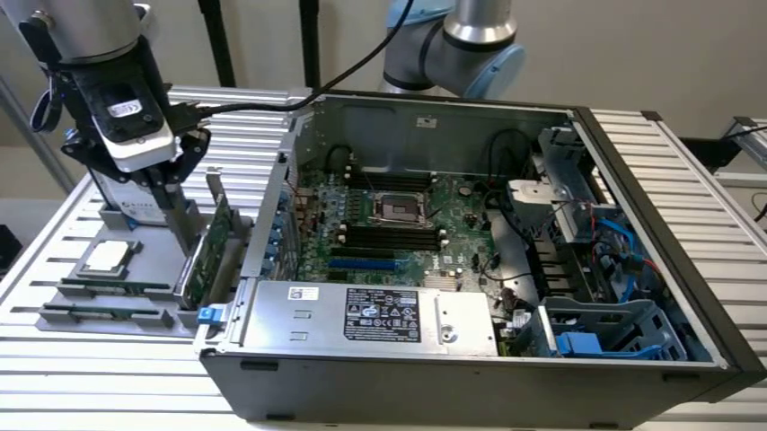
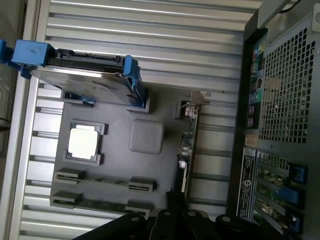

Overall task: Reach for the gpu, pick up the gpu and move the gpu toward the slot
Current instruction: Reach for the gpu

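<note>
The gpu [image 1: 215, 241] is a thin green card standing on its edge in the grey holder tray [image 1: 72, 316], just outside the open computer case [image 1: 671, 269]. The wrist view looks down its edge, with the gpu [image 2: 188, 142] running to its silver bracket at one end. My gripper [image 1: 182, 235] hangs down from the arm right beside the card, on the side away from the case, and nothing is lifted. The gripper [image 2: 174, 202] appears as dark parts close to the card's end. A blue slot [image 1: 359, 266] lies on the motherboard inside the case.
On the tray are a silver blue-framed hard drive [image 2: 85, 75], a square processor chip [image 2: 82, 142] and narrow memory sticks [image 2: 102, 182]. The case wall with its rear slots [image 2: 272, 170] stands close beside the card. A silver power supply [image 1: 372, 314] fills the case's near side.
</note>
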`<state>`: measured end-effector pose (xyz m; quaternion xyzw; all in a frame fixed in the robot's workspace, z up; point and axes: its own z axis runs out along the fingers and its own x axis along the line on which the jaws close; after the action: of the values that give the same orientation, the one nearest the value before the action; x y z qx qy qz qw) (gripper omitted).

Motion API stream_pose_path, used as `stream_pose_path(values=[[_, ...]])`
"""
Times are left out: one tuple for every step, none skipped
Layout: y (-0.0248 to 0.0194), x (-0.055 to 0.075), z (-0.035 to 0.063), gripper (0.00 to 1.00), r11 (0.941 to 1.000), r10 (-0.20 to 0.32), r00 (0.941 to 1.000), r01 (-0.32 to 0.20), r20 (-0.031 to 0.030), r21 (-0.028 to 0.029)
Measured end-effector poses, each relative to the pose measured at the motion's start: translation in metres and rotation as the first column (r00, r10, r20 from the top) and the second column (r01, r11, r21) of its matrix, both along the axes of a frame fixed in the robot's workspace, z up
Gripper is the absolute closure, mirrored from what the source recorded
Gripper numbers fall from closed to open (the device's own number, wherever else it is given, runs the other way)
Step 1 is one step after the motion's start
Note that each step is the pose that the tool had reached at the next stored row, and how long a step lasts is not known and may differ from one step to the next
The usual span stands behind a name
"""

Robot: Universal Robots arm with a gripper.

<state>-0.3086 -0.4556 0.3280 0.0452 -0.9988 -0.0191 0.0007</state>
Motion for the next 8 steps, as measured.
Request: stream_pose_path(values=[[0.0, 0.0013, -0.0001, 0.89, 1.0, -0.002, 1.0, 0.002, 0.0, -0.0001], [0.0, 0.0021, -0.0003, 0.89, 1.0, -0.007, 1.0, 0.007, 0.0, -0.0001], [0.0, 0.0025, -0.0005, 0.89, 0.9999, -0.013, 0.9999, 0.013, 0.0002, 0.0], [0.0, 0.0029, -0.0005, 0.89, 0.9998, -0.02, 0.9998, 0.02, 0.0001, -0.0001], [0.0, 0.0033, -0.0005, 0.89, 0.9996, -0.027, 0.9996, 0.027, 0.0, -0.0004], [0.0, 0.0037, -0.0004, 0.89, 0.9994, -0.034, 0.9994, 0.034, -0.0001, -0.0007], [0.0, 0.0042, -0.0004, 0.89, 0.9992, -0.041, 0.9992, 0.041, -0.0001, -0.0009], [0.0, 0.0047, -0.0005, 0.89, 0.9989, -0.047, 0.9989, 0.047, 0.0, -0.001]])
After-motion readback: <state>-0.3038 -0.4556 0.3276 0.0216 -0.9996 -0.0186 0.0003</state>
